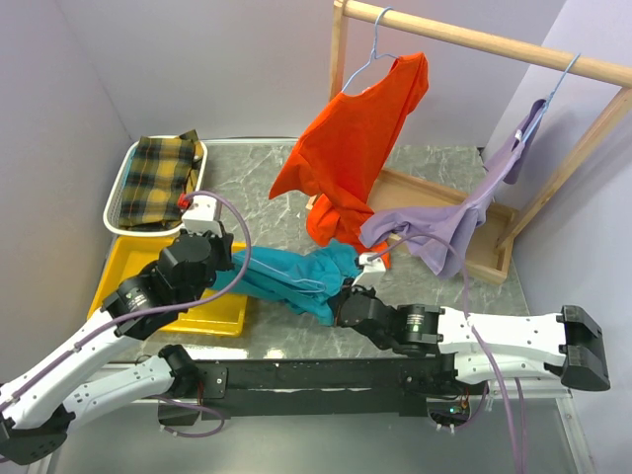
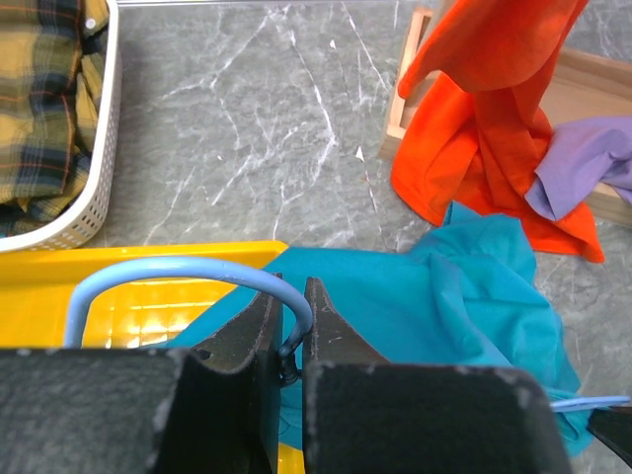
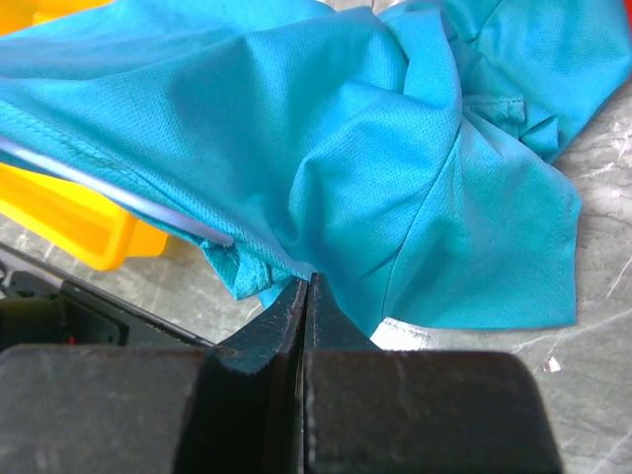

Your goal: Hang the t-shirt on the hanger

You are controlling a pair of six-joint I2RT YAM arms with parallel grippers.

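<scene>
The teal t-shirt lies bunched mid-frame on the counter. Left jaws pinch the pale-blue hanger below its hook; right jaws pinch the shirt's hem. The wire runs inside the cloth, but the shirt looks only partly threaded, not hung.

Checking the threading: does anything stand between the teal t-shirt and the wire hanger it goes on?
Nothing visible. The hanger, pinched by the left gripper, already runs inside the t-shirt, whose edge the right gripper pinches.
</scene>
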